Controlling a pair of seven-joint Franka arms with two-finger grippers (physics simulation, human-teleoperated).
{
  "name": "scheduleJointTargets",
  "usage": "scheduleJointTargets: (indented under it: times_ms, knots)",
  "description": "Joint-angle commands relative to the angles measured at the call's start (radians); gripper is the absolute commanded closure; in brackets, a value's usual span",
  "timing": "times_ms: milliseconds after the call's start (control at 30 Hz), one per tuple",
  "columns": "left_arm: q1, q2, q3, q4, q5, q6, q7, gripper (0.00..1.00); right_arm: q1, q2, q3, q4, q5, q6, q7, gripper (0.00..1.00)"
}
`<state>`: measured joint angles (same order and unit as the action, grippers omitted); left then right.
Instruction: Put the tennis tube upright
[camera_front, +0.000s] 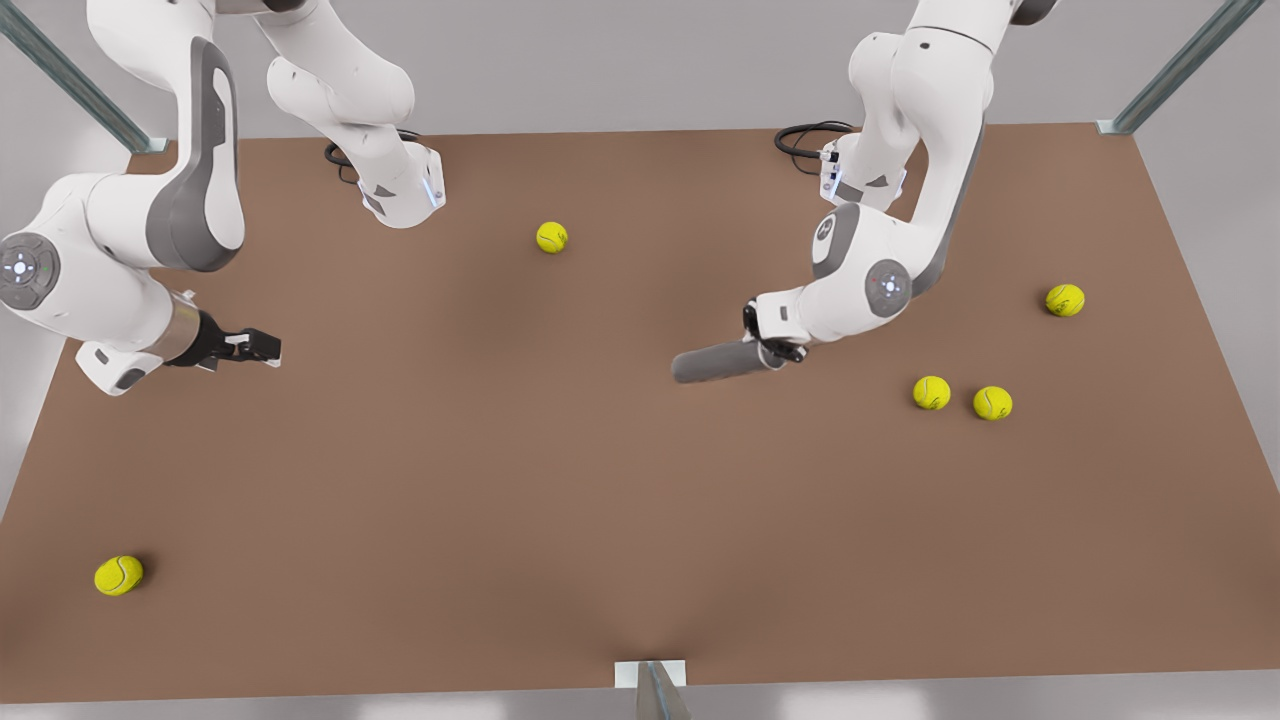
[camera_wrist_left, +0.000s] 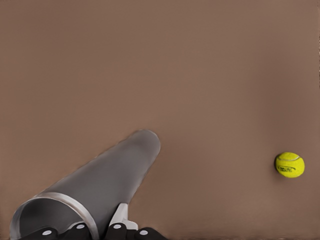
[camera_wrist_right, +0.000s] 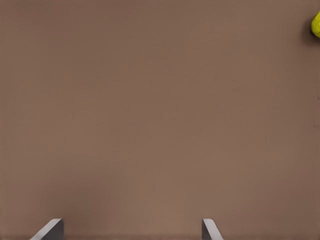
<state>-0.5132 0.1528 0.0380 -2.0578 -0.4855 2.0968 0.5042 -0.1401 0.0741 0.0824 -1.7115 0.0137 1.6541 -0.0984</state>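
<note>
The left gripper (camera_front: 772, 342) sits right of centre in the front view, its fingers closed on the rimmed end of the tube (camera_front: 718, 361). The tube lies close to level, sticking out from the gripper toward the front view's left, its far end a little lower in the frame. Whether it touches the table (camera_front: 500, 480) or hangs just above it I cannot tell. In the left wrist view the tube (camera_wrist_left: 100, 190) runs from the lower left corner up toward the middle, its silvery rim (camera_wrist_left: 55, 201) nearest the camera, and one finger (camera_wrist_left: 119, 216) is pressed against its side (the other is hidden behind the tube).

The right gripper (camera_front: 262, 346) waits at the left edge of the front view, pointing toward the front view's right, well apart from the tube. In the right wrist view its two fingertips (camera_wrist_right: 50, 229) stand wide apart at the bottom of the frame with nothing between them, bare table beyond.

Five balls lie on the table in the front view: one upper centre (camera_front: 551, 237), one at the far right (camera_front: 1065, 300), two side by side lower right (camera_front: 931, 392), one lower left (camera_front: 118, 575).
</note>
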Motion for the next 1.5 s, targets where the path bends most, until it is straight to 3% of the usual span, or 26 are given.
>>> scheduleJointTargets:
  times_ms: [0,267,600,733,1467]
  knots:
    - [0.004,-0.002,-0.003,-0.001,0.331,0.037,-0.417,0.79,0.005,0.000,0.000,0.000,0.000,0.000,-0.004,0.00]
    - [-0.008,-0.001,-0.003,0.048,0.545,-0.041,-0.470,0.79,0.013,0.001,0.000,-0.005,0.002,0.000,-0.001,0.00]
    - [-0.011,0.018,-0.003,0.087,0.627,-0.075,-0.483,0.79,0.020,0.000,0.010,-0.017,0.000,0.010,0.006,0.00]
    - [-0.053,0.019,-0.003,0.130,0.700,-0.170,-0.533,0.79,0.020,0.001,0.010,-0.017,0.000,0.012,0.006,0.00]
    - [-0.154,0.091,-0.004,0.245,0.687,-0.204,-0.699,0.79,0.019,0.012,0.010,-0.017,0.002,0.018,0.006,0.00]
